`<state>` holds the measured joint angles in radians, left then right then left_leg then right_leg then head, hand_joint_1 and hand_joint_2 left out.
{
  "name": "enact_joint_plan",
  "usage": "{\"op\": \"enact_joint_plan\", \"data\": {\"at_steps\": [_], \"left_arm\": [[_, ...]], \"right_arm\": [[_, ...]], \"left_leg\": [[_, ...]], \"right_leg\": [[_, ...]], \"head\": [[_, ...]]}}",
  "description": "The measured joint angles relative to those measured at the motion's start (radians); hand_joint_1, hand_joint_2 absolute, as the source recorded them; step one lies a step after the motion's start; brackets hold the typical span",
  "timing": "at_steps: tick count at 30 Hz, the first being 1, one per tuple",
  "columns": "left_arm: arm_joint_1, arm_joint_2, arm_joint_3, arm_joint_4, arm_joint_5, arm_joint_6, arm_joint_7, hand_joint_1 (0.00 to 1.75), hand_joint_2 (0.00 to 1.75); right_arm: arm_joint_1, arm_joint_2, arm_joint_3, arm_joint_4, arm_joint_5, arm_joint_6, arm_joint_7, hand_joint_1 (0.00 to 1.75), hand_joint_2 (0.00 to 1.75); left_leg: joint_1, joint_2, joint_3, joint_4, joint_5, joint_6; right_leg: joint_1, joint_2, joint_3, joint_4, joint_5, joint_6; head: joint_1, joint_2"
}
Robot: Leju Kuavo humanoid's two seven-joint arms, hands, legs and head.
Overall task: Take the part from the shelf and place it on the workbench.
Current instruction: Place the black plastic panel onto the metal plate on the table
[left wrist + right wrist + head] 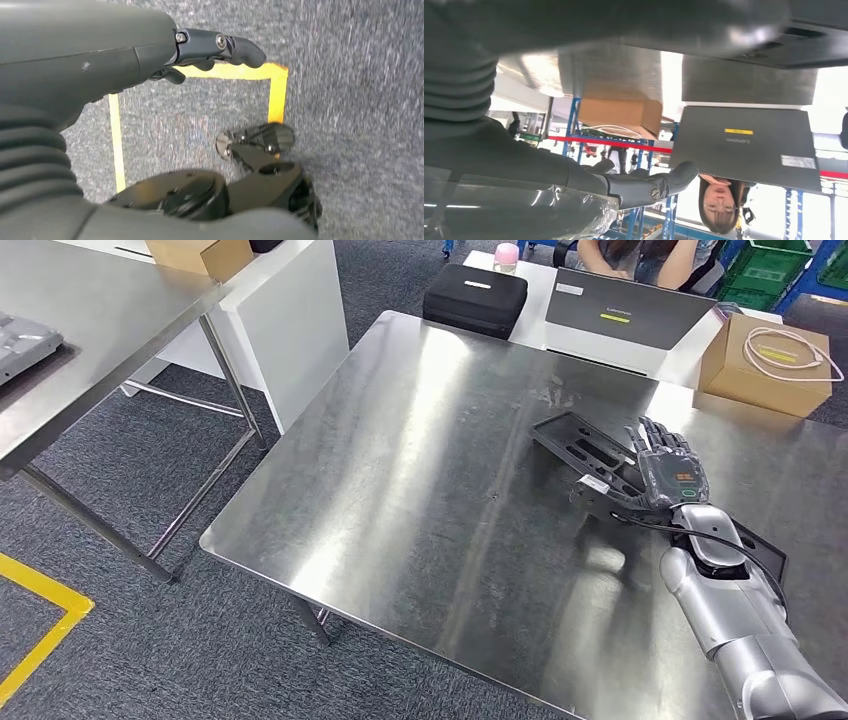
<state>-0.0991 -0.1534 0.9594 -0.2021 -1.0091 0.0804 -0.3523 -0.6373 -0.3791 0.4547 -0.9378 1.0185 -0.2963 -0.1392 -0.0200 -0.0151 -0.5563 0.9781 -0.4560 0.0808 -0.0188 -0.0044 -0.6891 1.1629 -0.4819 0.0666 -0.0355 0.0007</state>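
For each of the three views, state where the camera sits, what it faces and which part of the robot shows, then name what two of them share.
Head view: high on the body, facing down at the steel workbench; right hand above the black part.
Left wrist view: behind the hanging left hand, facing grey carpet and yellow floor tape.
Right wrist view: behind the right hand, turned over, facing a laptop.
Shared: the laptop and cardboard box, in head and right wrist views.

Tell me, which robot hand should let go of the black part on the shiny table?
Neither hand. The right hand is open above the black part, which rests on the steel workbench. The left hand hangs over the carpet floor, holding nothing.
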Motion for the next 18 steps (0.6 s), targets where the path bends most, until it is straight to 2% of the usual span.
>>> {"op": "enact_joint_plan", "data": {"at_steps": [2,3,5,7,9,11,12,13,14,16,17,18], "left_arm": [[0.0,-0.001,0.0,0.001,-0.001,-0.005,0.004,0.0,0.0],[0.0,-0.001,0.0,0.002,-0.002,-0.008,0.008,0.0,0.0],[0.001,-0.002,0.0,0.002,-0.007,-0.015,0.017,0.0,0.0],[0.002,0.0,-0.001,0.002,-0.013,-0.02,0.024,0.0,0.0],[0.001,0.0,-0.001,0.002,-0.015,-0.023,0.026,0.0,0.0],[0.001,0.0,-0.002,0.002,-0.015,-0.027,0.027,0.0,0.0],[0.001,0.0,-0.002,0.002,-0.016,-0.03,0.028,0.0,0.0],[0.002,0.0,-0.002,0.002,-0.016,-0.031,0.028,0.0,0.0],[0.002,0.0,-0.002,0.002,-0.016,-0.032,0.029,0.0,0.0],[0.0,0.0,-0.002,0.002,-0.016,-0.034,0.031,0.0,0.0],[-0.001,0.0,-0.002,0.002,-0.016,-0.036,0.032,0.0,0.0],[-0.003,0.0,-0.002,0.002,-0.016,-0.038,0.034,0.0,0.0]], "right_arm": [[-0.002,-0.004,0.0,-0.004,0.0,0.001,0.0,0.0,0.0],[-0.002,-0.005,0.0,-0.006,0.0,0.002,0.001,0.0,0.0],[-0.003,-0.006,0.0,-0.008,-0.001,0.004,0.003,0.0,0.0],[-0.003,-0.006,0.0,-0.011,-0.002,0.006,0.004,0.0,0.0],[-0.005,-0.005,-0.001,-0.014,-0.002,0.009,0.004,0.0,0.0],[-0.005,-0.004,-0.001,-0.015,-0.002,0.012,0.005,0.0,0.0],[-0.004,-0.003,-0.001,-0.015,-0.001,0.012,0.005,0.0,0.0],[-0.003,-0.002,-0.001,-0.015,0.0,0.012,0.007,0.0,0.0],[-0.002,0.0,-0.001,-0.015,0.002,0.012,0.008,0.0,0.0],[-0.001,0.004,-0.001,-0.016,0.006,0.012,0.012,0.0,0.0],[-0.002,0.005,-0.001,-0.017,0.009,0.012,0.013,0.0,0.0],[-0.004,0.006,-0.001,-0.019,0.011,0.012,0.015,0.0,0.0]], "left_leg": [[-0.006,-0.004,0.005,0.003,-0.008,-0.002],[-0.008,-0.006,0.005,0.005,-0.011,-0.004],[-0.011,-0.006,0.002,0.009,-0.013,-0.009],[-0.011,-0.004,-0.003,0.025,-0.03,-0.018],[-0.003,0.0,-0.035,0.104,-0.084,-0.035],[0.011,0.003,-0.095,0.236,-0.147,-0.051],[0.018,0.005,-0.118,0.284,-0.161,-0.057],[0.025,0.007,-0.124,0.298,-0.157,-0.061],[0.03,0.009,-0.11,0.272,-0.135,-0.065],[0.038,0.012,-0.038,0.138,-0.071,-0.069],[0.037,0.011,-0.006,0.076,-0.049,-0.067],[0.036,0.01,0.013,0.036,-0.036,-0.064]], "right_leg": [[0.007,0.0,0.059,-0.124,0.049,-0.008],[0.011,0.0,0.077,-0.16,0.062,-0.016],[0.013,0.0,0.085,-0.174,0.068,-0.029],[0.005,-0.001,0.087,-0.177,0.071,-0.036],[-0.003,-0.003,0.09,-0.181,0.071,-0.043],[-0.004,-0.004,0.089,-0.18,0.071,-0.046],[-0.004,-0.004,0.089,-0.18,0.071,-0.047],[-0.005,-0.005,0.088,-0.18,0.072,-0.047],[-0.007,-0.005,0.088,-0.18,0.073,-0.047],[-0.011,-0.005,0.088,-0.178,0.076,-0.044],[-0.01,-0.005,0.087,-0.177,0.078,-0.04],[-0.009,-0.005,0.085,-0.176,0.082,-0.034]], "head": [[0.0,0.0],[0.0,0.0],[0.0,0.0],[0.0,0.0],[-0.003,0.0],[-0.005,0.0],[-0.005,0.0],[-0.005,0.0],[-0.005,0.0],[-0.005,0.0],[-0.005,0.0],[-0.004,0.0]]}}
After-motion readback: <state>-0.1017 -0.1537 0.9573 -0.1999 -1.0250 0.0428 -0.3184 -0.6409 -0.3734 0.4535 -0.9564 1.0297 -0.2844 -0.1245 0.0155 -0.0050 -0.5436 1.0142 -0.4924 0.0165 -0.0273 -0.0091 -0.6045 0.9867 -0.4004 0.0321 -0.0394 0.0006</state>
